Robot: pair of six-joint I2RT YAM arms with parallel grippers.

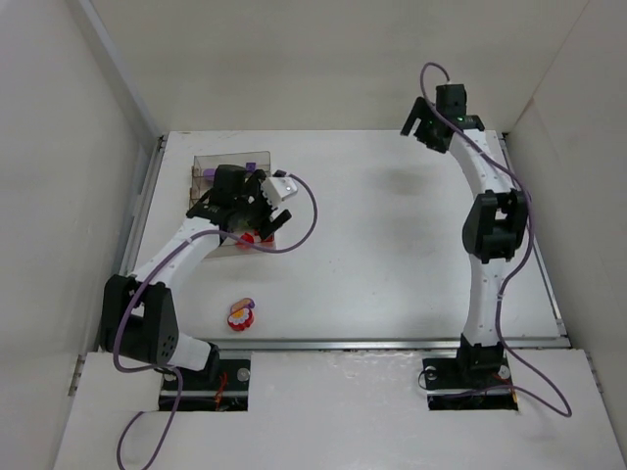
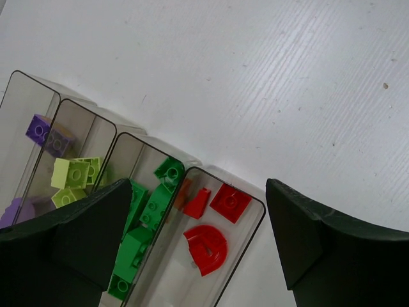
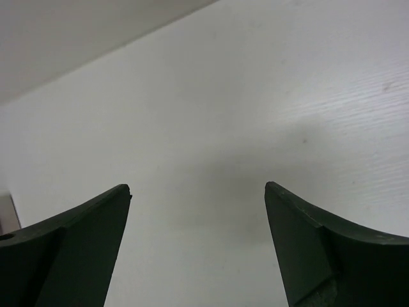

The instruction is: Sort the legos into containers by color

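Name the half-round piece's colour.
The half-round piece is red; the left wrist view shows it best.

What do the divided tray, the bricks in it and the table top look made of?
The divided tray: clear, brownish-tinted hard plastic, probably; bricks show through its thin walls. The red bricks: moulded plastic, smooth, slight sheen, crisp studs. The table top: white, matt, finely streaked, like painted or laminated board; cannot tell which.
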